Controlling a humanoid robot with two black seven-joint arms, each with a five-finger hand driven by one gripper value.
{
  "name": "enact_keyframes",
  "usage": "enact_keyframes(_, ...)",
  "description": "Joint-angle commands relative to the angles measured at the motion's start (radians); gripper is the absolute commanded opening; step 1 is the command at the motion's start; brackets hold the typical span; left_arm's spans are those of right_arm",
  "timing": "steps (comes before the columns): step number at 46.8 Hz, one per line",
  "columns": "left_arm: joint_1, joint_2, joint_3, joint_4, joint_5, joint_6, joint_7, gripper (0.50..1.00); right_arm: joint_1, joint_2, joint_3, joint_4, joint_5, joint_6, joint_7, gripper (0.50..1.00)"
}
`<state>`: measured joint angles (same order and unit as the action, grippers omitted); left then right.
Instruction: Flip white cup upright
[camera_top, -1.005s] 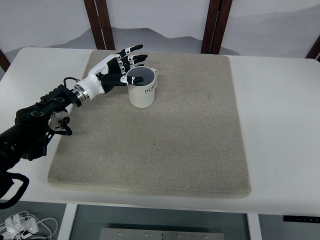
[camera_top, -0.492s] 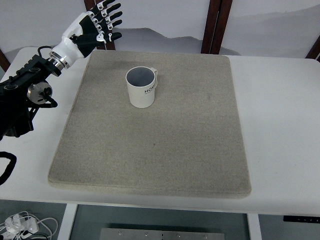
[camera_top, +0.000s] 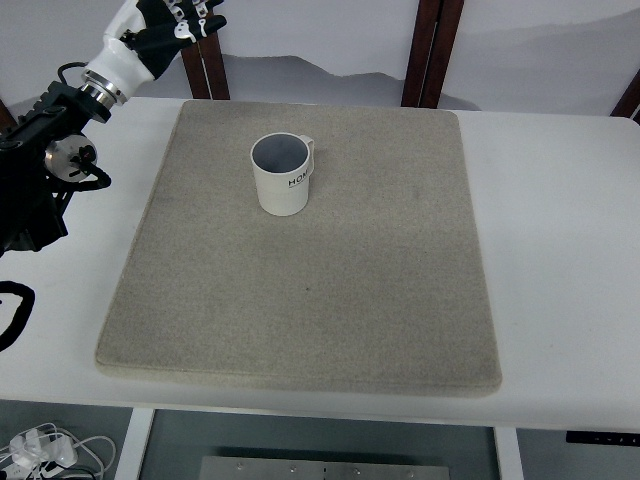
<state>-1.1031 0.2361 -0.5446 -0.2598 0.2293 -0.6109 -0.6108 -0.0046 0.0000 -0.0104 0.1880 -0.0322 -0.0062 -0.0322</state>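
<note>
View: top, the only camera
White cup: upper middle of frame, on grey mat, upright, mouth open upward, handle toward the right
Left hand: upper left corner, well apart from cup, holding nothing, fingers partly cropped, spread uncertain
Right hand: not visible
Risk: arm sweeping back low could topple the cup
</note>
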Motion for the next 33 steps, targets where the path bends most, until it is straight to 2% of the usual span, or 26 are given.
enact_keyframes(1, -0.001, 0.003, 0.002, -0.002, -0.103, 0.0, 0.0, 0.981, 0.0, 0.0, 0.001, -0.001, 0.0, 0.0, 0.0, 0.952)
enact_keyframes(7, 0.0, 0.005, 0.0, 0.004, -0.234, 0.002, 0.009, 0.981, 0.0, 0.0, 0.0, -0.001, 0.0, 0.0, 0.0, 0.952)
enact_keyframes(13, 0.003, 0.011, 0.0, 0.017, -0.364, 0.042, 0.153, 0.981, 0.0, 0.0, 0.0, -0.001, 0.0, 0.0, 0.0, 0.952)
enact_keyframes(18, 0.011, 0.014, 0.0, 0.024, -0.423, 0.092, 0.31, 0.984, 0.0, 0.0, 0.003, -0.001, 0.0, 0.0, 0.0, 0.952)
enact_keyframes(21, 0.015, 0.012, -0.014, 0.024, -0.43, 0.111, 0.371, 0.99, 0.0, 0.0, 0.004, -0.001, 0.0, 0.0, 0.0, 0.952)
enact_keyframes(28, 0.031, 0.009, -0.077, 0.027, -0.459, 0.117, 0.459, 0.996, 0.0, 0.0, 0.012, 0.001, 0.002, 0.005, 0.0, 0.952)
enact_keyframes(33, 0.057, -0.006, -0.123, 0.024, -0.487, 0.117, 0.487, 0.996, 0.0, 0.0, 0.009, 0.01, -0.003, 0.009, 0.0, 0.952)
